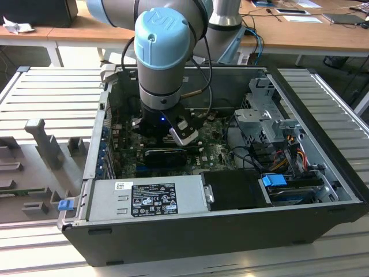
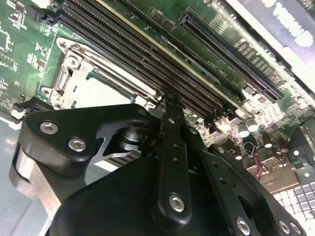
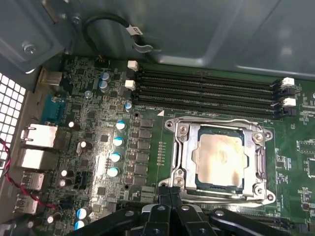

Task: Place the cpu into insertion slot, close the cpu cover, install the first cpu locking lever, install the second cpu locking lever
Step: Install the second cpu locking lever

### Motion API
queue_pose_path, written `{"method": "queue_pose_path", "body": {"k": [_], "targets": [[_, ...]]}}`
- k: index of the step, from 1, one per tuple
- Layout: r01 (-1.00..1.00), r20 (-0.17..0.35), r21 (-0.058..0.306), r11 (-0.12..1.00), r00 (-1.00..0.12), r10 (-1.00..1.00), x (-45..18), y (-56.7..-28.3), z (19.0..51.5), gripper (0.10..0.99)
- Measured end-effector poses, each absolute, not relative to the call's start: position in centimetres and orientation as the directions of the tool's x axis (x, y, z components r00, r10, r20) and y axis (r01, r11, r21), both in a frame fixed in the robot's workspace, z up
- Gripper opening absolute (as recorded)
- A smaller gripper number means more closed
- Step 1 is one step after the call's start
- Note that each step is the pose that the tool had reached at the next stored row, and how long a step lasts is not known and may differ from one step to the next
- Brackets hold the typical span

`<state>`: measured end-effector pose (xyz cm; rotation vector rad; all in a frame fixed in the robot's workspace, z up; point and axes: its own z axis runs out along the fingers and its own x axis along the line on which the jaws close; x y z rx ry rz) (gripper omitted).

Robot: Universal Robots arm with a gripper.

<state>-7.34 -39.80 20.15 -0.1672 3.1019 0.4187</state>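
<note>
Exterior view: my arm reaches down into the open computer case (image 1: 323, 173), my pincer (image 1: 173, 135) low over the green motherboard (image 1: 130, 156), toward the exterior view's left of the case.

Second wrist view: my pincer (image 2: 170, 105) has its fingers pressed together, holding nothing, the tip just beside the cpu cover (image 2: 74, 73) and the long black memory slots (image 2: 128, 54).

First wrist view: the cpu (image 3: 219, 157) lies flat in the insertion slot (image 3: 193, 167), with the cpu cover (image 3: 179, 147) closed down around it. My pincer (image 3: 170, 191) sits at the cover's near edge.
</note>
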Motion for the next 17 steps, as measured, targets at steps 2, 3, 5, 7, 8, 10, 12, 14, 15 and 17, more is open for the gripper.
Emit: {"method": "queue_pose_path", "body": {"k": [2, 3, 5, 7, 8, 10, 12, 14, 15, 17], "targets": [[-0.106, -0.022, 0.275, 0.956, -0.994, -0.104, -7.3, -39.8, 20.0, 0.106], [-0.106, -0.023, 0.28, 0.954, -0.994, -0.104, -7.3, -39.8, 19.8, 0.106], [-0.106, -0.024, 0.288, 0.952, -0.994, -0.104, -7.4, -39.8, 19.7, 0.106], [-0.106, -0.025, 0.295, 0.949, -0.994, -0.104, -7.4, -39.8, 19.6, 0.106], [-0.106, -0.025, 0.296, 0.949, -0.994, -0.104, -7.5, -39.8, 19.6, 0.106], [-0.107, -0.025, 0.298, 0.949, -0.994, -0.104, -7.6, -39.8, 19.9, 0.106], [-0.107, -0.025, 0.298, 0.949, -0.994, -0.104, -7.6, -39.8, 20.5, 0.106], [-0.106, -0.025, 0.298, 0.949, -0.994, -0.104, -7.6, -39.8, 21.1, 0.106], [-0.106, -0.025, 0.298, 0.949, -0.994, -0.104, -7.6, -39.8, 21.3, 0.106], [-0.106, -0.025, 0.298, 0.949, -0.994, -0.104, -7.6, -39.8, 21.4, 0.106]]}}
